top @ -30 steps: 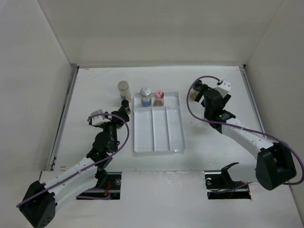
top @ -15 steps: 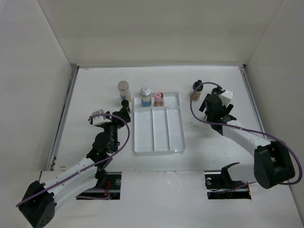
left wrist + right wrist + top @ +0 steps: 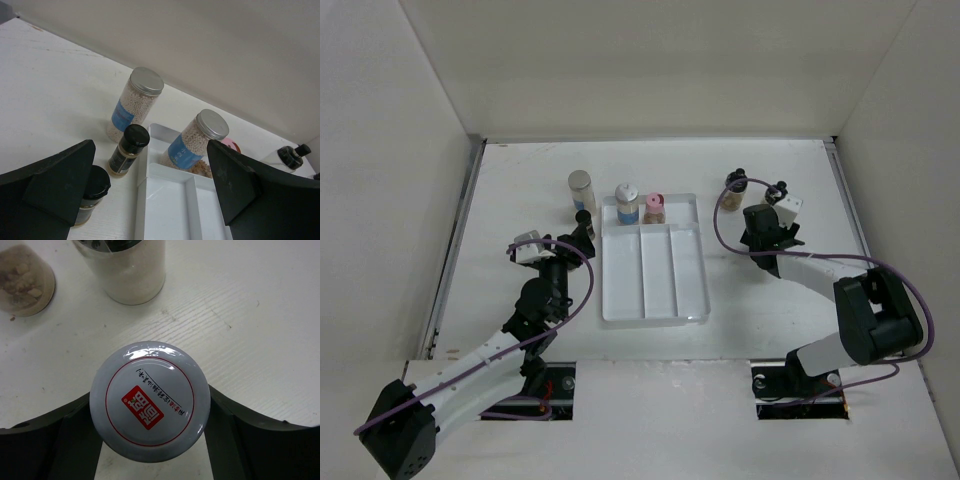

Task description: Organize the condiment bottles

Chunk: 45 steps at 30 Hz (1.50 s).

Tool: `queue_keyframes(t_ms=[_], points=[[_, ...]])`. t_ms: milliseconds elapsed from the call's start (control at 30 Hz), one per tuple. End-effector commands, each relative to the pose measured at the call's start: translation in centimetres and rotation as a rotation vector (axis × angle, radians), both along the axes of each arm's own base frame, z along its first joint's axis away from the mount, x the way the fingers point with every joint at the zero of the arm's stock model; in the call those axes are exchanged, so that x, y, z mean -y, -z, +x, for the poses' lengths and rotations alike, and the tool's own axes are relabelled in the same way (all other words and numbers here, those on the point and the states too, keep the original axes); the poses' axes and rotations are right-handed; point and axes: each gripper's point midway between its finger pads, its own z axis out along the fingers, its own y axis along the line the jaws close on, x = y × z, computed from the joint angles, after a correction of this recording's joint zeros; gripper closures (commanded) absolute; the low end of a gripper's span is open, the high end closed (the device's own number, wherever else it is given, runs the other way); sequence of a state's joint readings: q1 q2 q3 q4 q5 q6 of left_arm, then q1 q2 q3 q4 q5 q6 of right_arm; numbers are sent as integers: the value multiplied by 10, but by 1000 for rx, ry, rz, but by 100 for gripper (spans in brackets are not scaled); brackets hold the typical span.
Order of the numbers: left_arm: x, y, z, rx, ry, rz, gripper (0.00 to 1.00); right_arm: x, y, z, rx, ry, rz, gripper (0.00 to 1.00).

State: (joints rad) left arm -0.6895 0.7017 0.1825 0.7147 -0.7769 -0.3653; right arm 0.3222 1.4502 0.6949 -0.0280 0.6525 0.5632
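My right gripper (image 3: 150, 405) is closing on a white-capped bottle (image 3: 150, 399) with a red logo on its cap, standing upright on the table. A pale-filled bottle (image 3: 126, 267) and a brown-filled jar (image 3: 21, 281) stand just beyond it. In the top view the right gripper (image 3: 758, 222) sits in front of two dark-capped bottles (image 3: 735, 190) and hides the white-capped bottle. My left gripper (image 3: 150, 200) is open and empty. Two black-capped bottles (image 3: 128, 150) stand between its fingers and a silver-capped bottle (image 3: 137, 102) on the table. A silver-capped bottle (image 3: 197, 140) and a pink-capped one (image 3: 231, 146) stand in the tray's far section.
The white tray (image 3: 655, 285) lies mid-table between the arms, its long compartments holding nothing. White walls close in the table at the back and on both sides. The left gripper (image 3: 582, 232) is beside the tray's far left corner.
My right wrist has moved down and nearer, toward the table, and its elbow has folded in. The left arm and the bottles by the tray have not moved.
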Motion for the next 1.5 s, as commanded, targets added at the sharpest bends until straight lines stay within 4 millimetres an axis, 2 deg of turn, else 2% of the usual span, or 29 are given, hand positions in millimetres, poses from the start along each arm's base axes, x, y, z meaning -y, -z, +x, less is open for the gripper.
queue_keyframes(t_ms=[0, 100, 167, 267, 433, 633, 800, 967, 1033, 1300, 1400, 1467], points=[[3, -21, -1, 53, 16, -44, 3, -4, -26, 23, 101, 23, -6, 31], [1, -22, 0, 59, 8, -47, 3, -8, -40, 21, 153, 23, -24, 47], [1, -19, 1, 50, 7, -41, 3, -14, -53, 23, 184, 1, -45, 50], [3, -23, -1, 62, 17, -50, 3, -35, -80, 25, 243, -55, -67, 50], [1, -19, 0, 52, 5, -43, 3, -90, -124, 42, 320, -194, -46, 50], [-3, -18, 1, 49, -8, -42, 2, -165, -151, 88, 396, -356, 29, 50], [-6, -17, 1, 47, -20, -41, 2, -202, -147, 117, 394, -423, 62, 50], [-7, -18, 2, 47, -28, -42, 2, -221, -130, 130, 359, -451, 80, 48], [-8, -17, 3, 44, -31, -40, 2, -228, -117, 133, 335, -461, 86, 48], [-10, -16, 5, 34, -43, -33, 2, -232, -71, 127, 236, -461, 93, 43], [-12, -13, 9, 10, -73, -23, 2, -232, -60, 124, 204, -457, 95, 31], [-12, -11, 10, -8, -86, -15, 3, -231, -61, 122, 200, -455, 94, 25]])
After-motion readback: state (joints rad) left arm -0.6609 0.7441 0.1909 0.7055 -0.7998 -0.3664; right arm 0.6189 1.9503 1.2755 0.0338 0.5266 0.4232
